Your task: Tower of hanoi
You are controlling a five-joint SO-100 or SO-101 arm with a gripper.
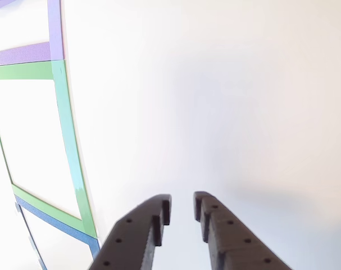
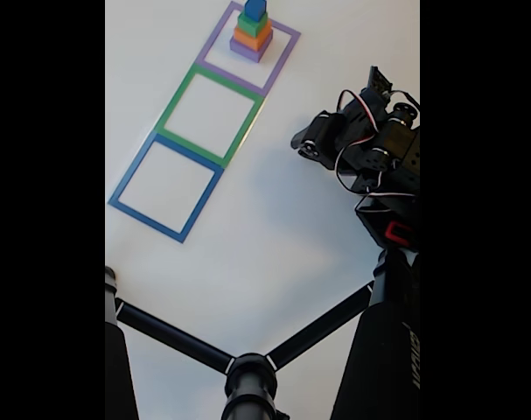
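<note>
**Tower untouched as arm waits off to the side**

Blocks stand stacked in the fixed view: the tower point(image 2: 252, 33) sits whole inside the purple outline point(image 2: 283, 54), purple slab at the bottom, orange and green above it, the blue cube point(image 2: 255, 9) on top. The green outline point(image 2: 179, 94) and blue outline point(image 2: 129, 176) beside it hold nothing. The arm point(image 2: 370, 144) is folded low at the right of the table point(image 2: 274, 227), well apart from the stack. In the other view the gripper point(image 1: 182, 205) hangs over bare white surface, its dark jaws parted by a narrow gap and holding nothing, with the outlines off to its left.

Judged from this layout, the puzzle is at its opening step, with no block yet shifted. The first move calls for swinging the gripper across to the far outline, spreading the jaws wider than the blue cube, lowering around it squarely and lifting it clear without nudging the green block beneath.
</note>
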